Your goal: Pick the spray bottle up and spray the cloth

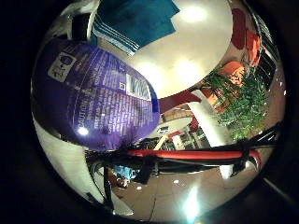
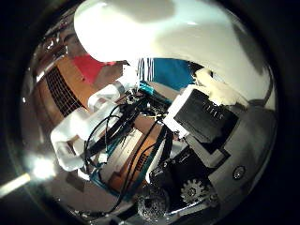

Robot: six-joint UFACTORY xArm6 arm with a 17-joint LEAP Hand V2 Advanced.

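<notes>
The spray bottle (image 1: 93,93) lies right against my palm, its purple printed label filling much of the little finger side view. Its white upper body (image 2: 164,33) looms large in the thumb side view. My right hand (image 2: 197,140) is shut on the bottle, with white fingers (image 2: 75,131) curled in beside it and a black-and-white finger segment (image 2: 206,115) pressed near the white body. The teal cloth (image 1: 135,18), with striped edges, lies flat on the white table (image 1: 201,51) beyond the bottle. A strip of the cloth (image 2: 168,72) also shows past the bottle's white body.
A green plant (image 1: 243,102) and red seats (image 1: 247,42) stand past the table's far edge. A wooden slatted surface (image 2: 61,89) and a red item (image 2: 91,65) appear in the room behind my fingers.
</notes>
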